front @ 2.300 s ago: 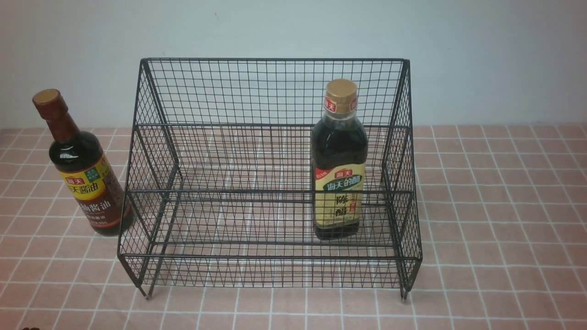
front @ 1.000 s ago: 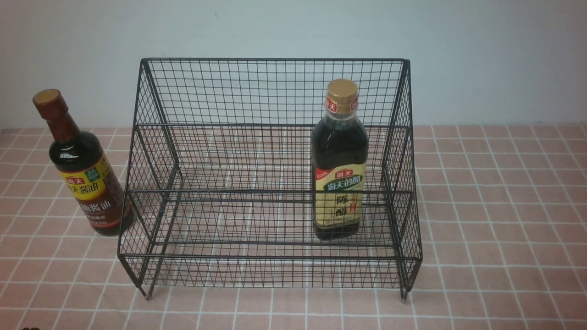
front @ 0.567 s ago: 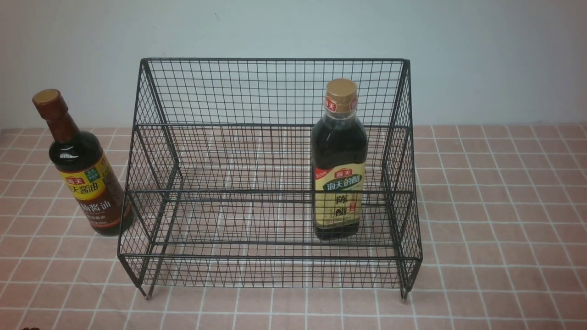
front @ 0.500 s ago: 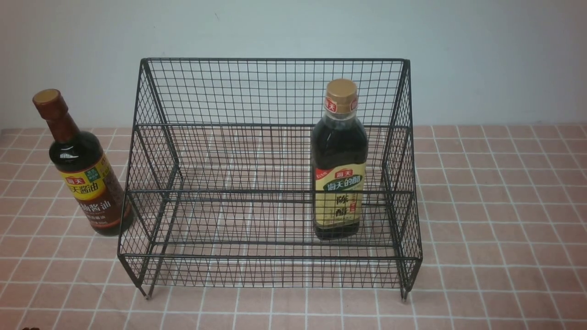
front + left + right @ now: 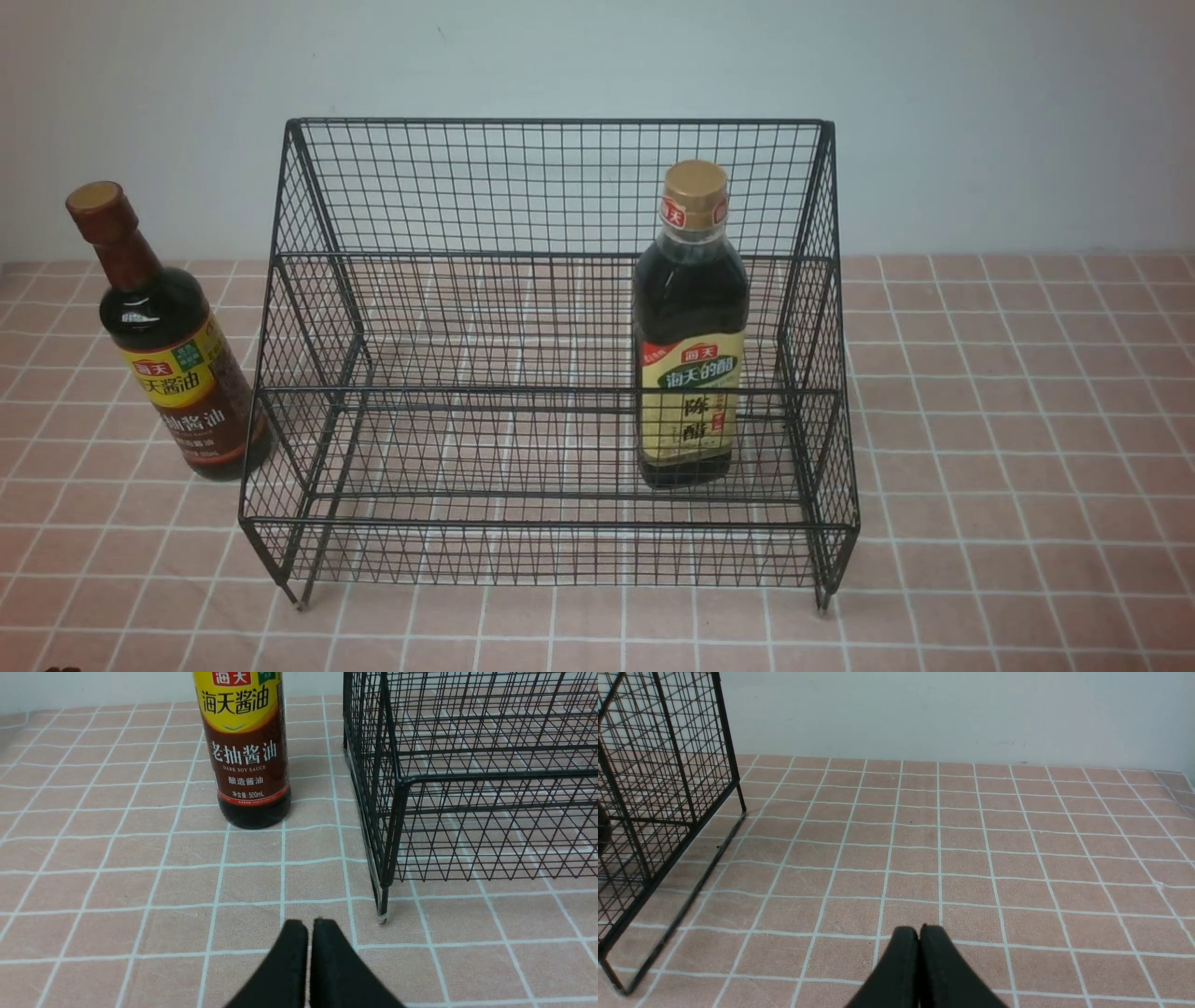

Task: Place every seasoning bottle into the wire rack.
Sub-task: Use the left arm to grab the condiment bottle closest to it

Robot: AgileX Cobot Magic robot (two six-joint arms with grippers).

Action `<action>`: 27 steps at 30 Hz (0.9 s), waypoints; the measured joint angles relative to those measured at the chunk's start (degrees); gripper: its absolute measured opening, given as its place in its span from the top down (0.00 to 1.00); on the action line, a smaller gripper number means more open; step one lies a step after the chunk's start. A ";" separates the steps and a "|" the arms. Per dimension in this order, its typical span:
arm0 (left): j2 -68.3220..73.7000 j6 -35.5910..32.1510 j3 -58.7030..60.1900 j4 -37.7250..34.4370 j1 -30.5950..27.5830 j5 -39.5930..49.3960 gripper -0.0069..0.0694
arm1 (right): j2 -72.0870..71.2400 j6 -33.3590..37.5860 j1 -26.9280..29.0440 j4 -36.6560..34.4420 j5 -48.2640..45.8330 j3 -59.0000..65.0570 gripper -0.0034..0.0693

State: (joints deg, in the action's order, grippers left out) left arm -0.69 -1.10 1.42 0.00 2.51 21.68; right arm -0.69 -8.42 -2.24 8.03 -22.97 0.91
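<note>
At the bottom edge of the left wrist view, the left gripper (image 5: 308,927) has its two black fingers pressed tip to tip. Nothing is between them, and they hang over the checked tablecloth (image 5: 117,868). At the bottom centre of the right wrist view, the right gripper (image 5: 919,934) reads the same: closed, empty, over bare cloth. Neither arm reaches into the front view.

Change over the last two seconds or so: none. Both bottles and the rack sit exactly where the earlier front pictures have them. Judgement: a pause between placements, with half the task done and the second half not begun.

Mid-field, the brown-capped bottle (image 5: 177,373) stands upright on the cloth at the left of the front frame. It is outside the wire rack (image 5: 551,528), just beside the rack's left side with a narrow gap between them. In the left wrist view it fills the upper centre, ahead of the closed fingers. Judgement: this gripper must open before it can take the bottle.

Further in, the gold-capped bottle (image 5: 689,355) stands upright inside the rack, right of centre. It appears to be behind the lower front tier, near the right side mesh.

Behind everything is the plain pale wall (image 5: 1008,112).
</note>
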 joint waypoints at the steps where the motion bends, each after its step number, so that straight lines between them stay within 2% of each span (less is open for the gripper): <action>1: 0.00 0.05 0.05 -0.33 0.00 -0.35 0.91 | 0.00 0.00 0.00 0.00 0.00 0.00 0.97; 7: 0.00 9.13 0.24 -15.20 0.00 -14.60 0.91 | 0.00 0.00 0.00 0.00 0.03 0.00 0.97; 9: 0.00 10.18 0.24 -19.89 0.00 -19.23 0.91 | 0.00 0.00 0.00 0.00 0.03 0.00 0.97; 12: 0.00 9.55 0.24 -23.10 0.00 -24.59 0.91 | 0.00 0.00 0.00 0.00 0.03 0.00 0.97; 15: 0.00 7.05 0.24 -24.44 0.00 -35.25 0.91 | 0.00 0.00 0.00 0.00 0.03 0.00 0.97; 19: 0.29 2.82 0.08 -23.53 0.00 -42.79 0.91 | 0.00 0.00 0.00 0.03 0.03 0.00 0.97; 23: 4.57 -3.98 -3.01 -21.03 0.00 -43.28 0.91 | 0.00 0.00 0.00 0.03 0.06 0.00 0.97; 27: 15.35 -11.65 -9.11 -19.70 0.00 -40.81 0.91 | 0.00 0.00 0.00 0.03 0.06 0.00 0.97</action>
State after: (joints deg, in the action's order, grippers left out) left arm 14.67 -12.75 -7.69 -19.70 2.51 -19.14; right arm -0.69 -8.42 -2.24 8.05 -22.91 0.91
